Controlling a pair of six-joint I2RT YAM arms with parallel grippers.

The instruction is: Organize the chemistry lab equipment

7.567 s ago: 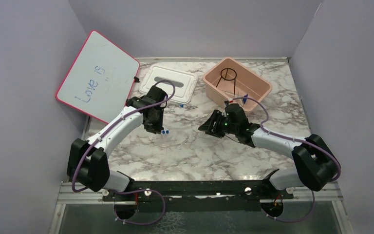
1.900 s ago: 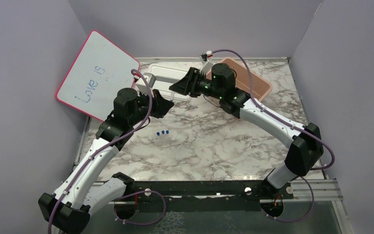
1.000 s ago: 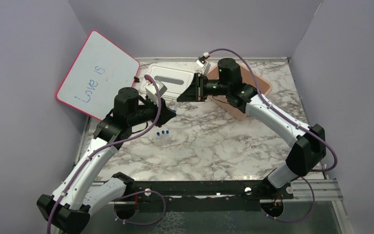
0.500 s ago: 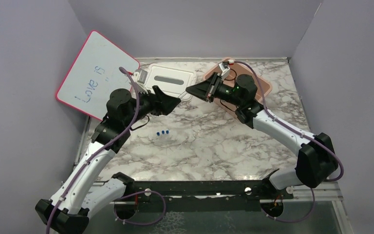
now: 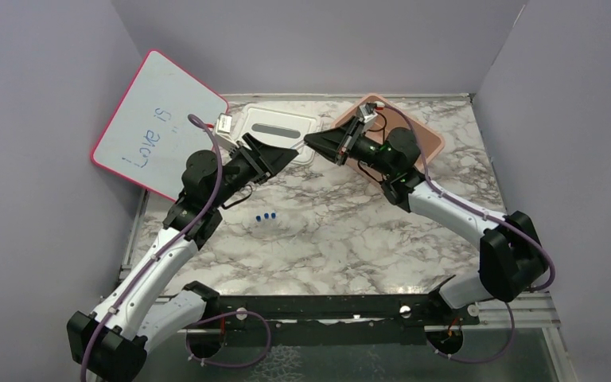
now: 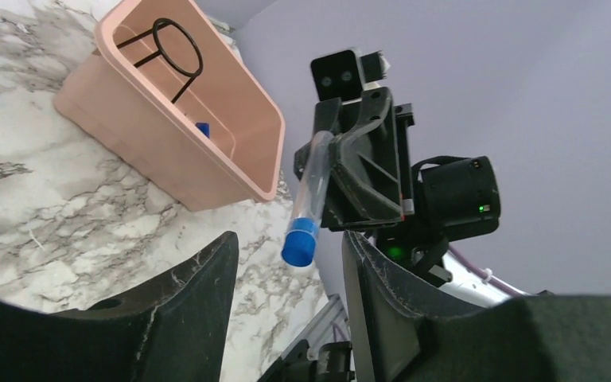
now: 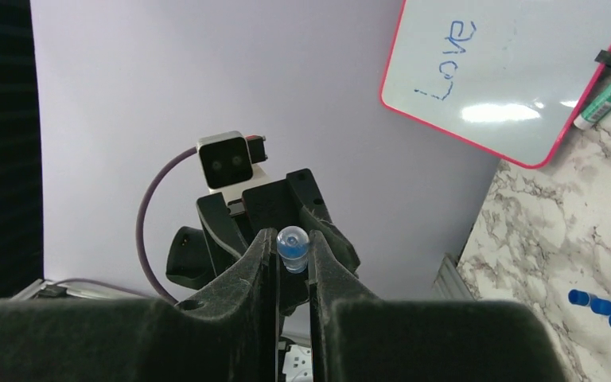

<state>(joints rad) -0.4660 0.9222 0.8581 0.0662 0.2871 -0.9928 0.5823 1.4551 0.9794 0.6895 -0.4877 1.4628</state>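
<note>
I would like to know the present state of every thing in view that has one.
Left gripper: jaws open, holding nothing.
Right gripper: jaws shut on the glass tube.
Glass tube: blue cap on, held above the table.
Pink bin: open, no lid on, ring stand inside.
White lid: lying flat on the table.
Three blue caps: loose on the table.
Whiteboard: written on.

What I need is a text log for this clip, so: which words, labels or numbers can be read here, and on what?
"Love is": blue handwriting on the pink-framed whiteboard, with two small strokes after it.
Label on the marker beside the whiteboard: too small to read.
No text shows on the glass tube or the pink bin.
</note>
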